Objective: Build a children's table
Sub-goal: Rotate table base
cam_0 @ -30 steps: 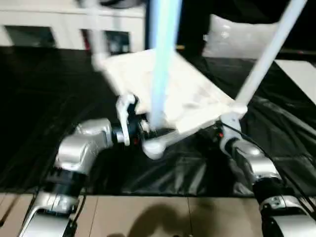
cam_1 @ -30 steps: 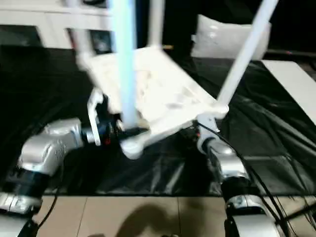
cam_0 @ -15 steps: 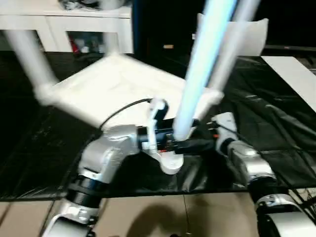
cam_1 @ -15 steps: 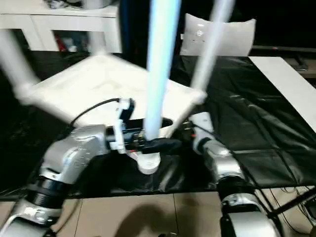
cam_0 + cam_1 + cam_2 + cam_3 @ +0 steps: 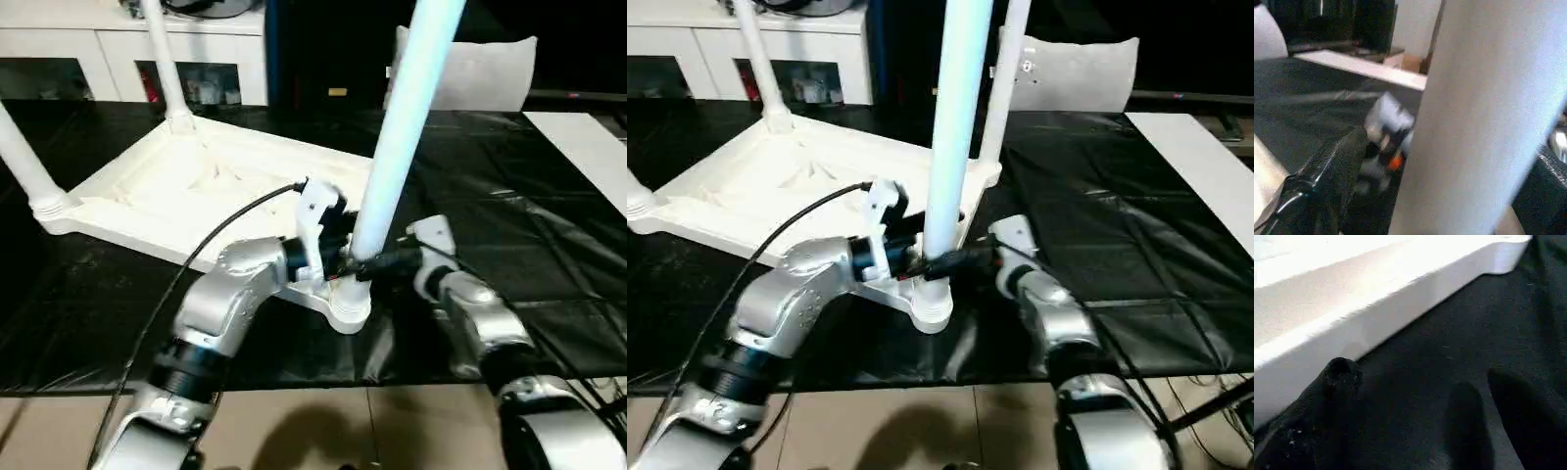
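Note:
The children's table lies upside down on the black cover, its white ribbed top point(image 5: 186, 181) flat and several white legs standing up from the corner sockets. The near leg point(image 5: 402, 127) rises from the near corner socket point(image 5: 348, 311). My left gripper point(image 5: 338, 257) is open at the foot of this leg; one black finger point(image 5: 1332, 171) shows beside the leg point(image 5: 1484, 122). From the other side, my right gripper point(image 5: 384, 264) reaches toward the same spot, open, its fingers point(image 5: 1337, 382) apart over the cover beside the top's edge point(image 5: 1352, 318).
A white cabinet point(image 5: 88, 39) stands behind the work table, and a white cushion point(image 5: 485, 69) sits at the back right. A white board point(image 5: 588, 147) lies at the right edge. The cover's front edge meets the beige floor point(image 5: 294, 421). A black cable point(image 5: 196, 264) arcs over my left forearm.
The table top was tilted and lifted; it now lies flat on the cover, turned. Both grippers have closed in on the near leg's foot. The camera has also shifted.

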Controlling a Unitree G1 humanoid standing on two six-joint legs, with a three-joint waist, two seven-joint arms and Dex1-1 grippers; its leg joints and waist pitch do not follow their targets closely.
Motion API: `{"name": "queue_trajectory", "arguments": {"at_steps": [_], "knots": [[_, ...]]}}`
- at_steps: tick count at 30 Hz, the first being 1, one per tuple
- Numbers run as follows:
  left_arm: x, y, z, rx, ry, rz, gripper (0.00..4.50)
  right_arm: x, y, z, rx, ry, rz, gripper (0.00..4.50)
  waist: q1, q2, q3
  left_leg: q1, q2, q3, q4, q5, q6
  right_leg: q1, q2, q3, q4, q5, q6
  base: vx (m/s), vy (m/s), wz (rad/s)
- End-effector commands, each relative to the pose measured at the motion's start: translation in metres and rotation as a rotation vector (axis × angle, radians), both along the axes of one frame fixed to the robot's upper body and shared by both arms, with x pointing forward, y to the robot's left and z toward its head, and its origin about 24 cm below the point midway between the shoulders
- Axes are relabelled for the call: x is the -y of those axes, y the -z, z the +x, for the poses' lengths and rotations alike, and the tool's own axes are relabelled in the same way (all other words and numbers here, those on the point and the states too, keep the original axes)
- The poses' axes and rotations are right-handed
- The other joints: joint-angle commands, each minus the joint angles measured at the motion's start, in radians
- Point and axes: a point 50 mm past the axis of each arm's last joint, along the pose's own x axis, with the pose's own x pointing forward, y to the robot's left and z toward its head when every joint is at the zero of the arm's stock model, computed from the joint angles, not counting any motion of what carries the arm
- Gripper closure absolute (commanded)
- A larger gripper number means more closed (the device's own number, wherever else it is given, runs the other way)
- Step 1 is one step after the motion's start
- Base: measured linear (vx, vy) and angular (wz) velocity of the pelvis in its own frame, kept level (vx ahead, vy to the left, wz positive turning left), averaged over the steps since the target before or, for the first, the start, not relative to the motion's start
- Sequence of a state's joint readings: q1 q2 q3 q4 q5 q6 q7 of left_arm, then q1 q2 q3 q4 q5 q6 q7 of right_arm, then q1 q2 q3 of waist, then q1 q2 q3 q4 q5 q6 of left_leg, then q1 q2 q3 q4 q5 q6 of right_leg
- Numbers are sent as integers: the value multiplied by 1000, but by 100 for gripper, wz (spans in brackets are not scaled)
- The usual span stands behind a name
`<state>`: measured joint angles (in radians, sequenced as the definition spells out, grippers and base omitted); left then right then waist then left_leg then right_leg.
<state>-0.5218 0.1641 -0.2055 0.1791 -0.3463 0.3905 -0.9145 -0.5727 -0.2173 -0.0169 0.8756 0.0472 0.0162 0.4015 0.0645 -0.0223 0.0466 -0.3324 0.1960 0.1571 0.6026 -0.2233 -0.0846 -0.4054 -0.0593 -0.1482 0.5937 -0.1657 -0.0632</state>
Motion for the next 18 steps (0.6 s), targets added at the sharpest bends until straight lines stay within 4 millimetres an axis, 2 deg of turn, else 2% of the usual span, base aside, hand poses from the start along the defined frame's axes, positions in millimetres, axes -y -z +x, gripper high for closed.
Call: {"name": "queue_trajectory", "arguments": {"at_steps": [1, 2, 3, 5, 6, 7, 9, 12, 13, 15, 16, 17, 18], "knots": [[-7, 1, 0, 16, 14, 38, 6, 7, -5, -1, 30, 4, 10, 0, 8, 7, -66, -16, 32, -1, -62, -63, 76, 77, -91, 73, -76, -268, -97, 0, 0, 0], [-16, 4, 1, 12, 23, 71, 6, 10, -6, -3, 39, -2, 9, 0, 7, 17, -66, -13, 32, -3, -62, -68, 72, 75, -89, 72, -75, -269, -97, 0, 0, 0], [-22, 6, 2, 9, 32, 94, 6, 13, -7, -4, 45, -6, 9, 0, 6, 12, -65, -13, 31, -2, -62, -70, 74, 75, -88, 72, -77, -271, -95, 0, 0, 0], [-32, 10, 3, 8, 47, 142, 6, 18, -9, -6, 61, -22, 2, 0, 6, 13, -65, -15, 28, -3, -63, -68, 76, 77, -87, 72, -76, -275, -91, 0, 0, 0], [-39, 12, 3, 10, 70, 180, 6, 23, -11, -10, 67, -45, -3, 0, 6, 20, -65, -13, 29, -3, -62, -66, 75, 76, -87, 73, -75, -274, -93, 0, 0, 0], [-45, 15, 3, 13, 89, 220, 6, 27, -13, -13, 74, -70, -10, 0, 8, 17, -65, -15, 28, -3, -63, -68, 85, 78, -86, 73, -79, -275, -85, 0, 0, 0], [-54, 19, 4, 33, 121, 300, 6, 35, -16, -20, 80, -122, -26, 0, 10, 18, -65, -15, 29, -4, -63, -62, 87, 78, -86, 73, -77, -267, -86, 0, 0, 0], [-60, 24, 7, 79, 163, 402, 42, 46, -23, -31, 82, -210, -48, 0, 19, 21, -64, -13, 26, -1, -62, -74, 93, 78, -85, 71, -84, -305, -64, 0, 0, 0], [-61, 27, 7, 86, 179, 434, 42, 49, -26, -35, 81, -239, -57, 0, 25, 19, -62, -13, 25, -1, -62, -79, 99, 78, -83, 71, -89, -325, -45, 0, 0, 0], [-62, 33, 8, 102, 215, 500, 45, 54, -31, -43, 76, -303, -72, 0, 31, 21, -62, -13, 25, -1, -63, -81, 94, 77, -85, 69, -90, -338, -39, 0, 0, 0], [-62, 33, 8, 102, 215, 500, 55, 54, -31, -43, 76, -303, -72, 0, 33, 18, -61, -14, 24, 0, -63, -84, 96, 78, -83, 68, -94, -352, -26, 0, 0, 0], [-62, 36, 8, 111, 245, 529, 81, 56, -35, -51, 69, -368, -78, 0, 35, 20, -62, -14, 25, -2, -63, -83, 94, 77, -84, 66, -94, -358, -23, 0, 0, 0], [-61, 36, 8, 113, 254, 531, 81, 57, -36, -54, 66, -389, -77, 0, 37, 18, -61, -13, 23, 0, -62, -87, 97, 78, -82, 66, -98, -366, -13, 0, 0, 0]]}}
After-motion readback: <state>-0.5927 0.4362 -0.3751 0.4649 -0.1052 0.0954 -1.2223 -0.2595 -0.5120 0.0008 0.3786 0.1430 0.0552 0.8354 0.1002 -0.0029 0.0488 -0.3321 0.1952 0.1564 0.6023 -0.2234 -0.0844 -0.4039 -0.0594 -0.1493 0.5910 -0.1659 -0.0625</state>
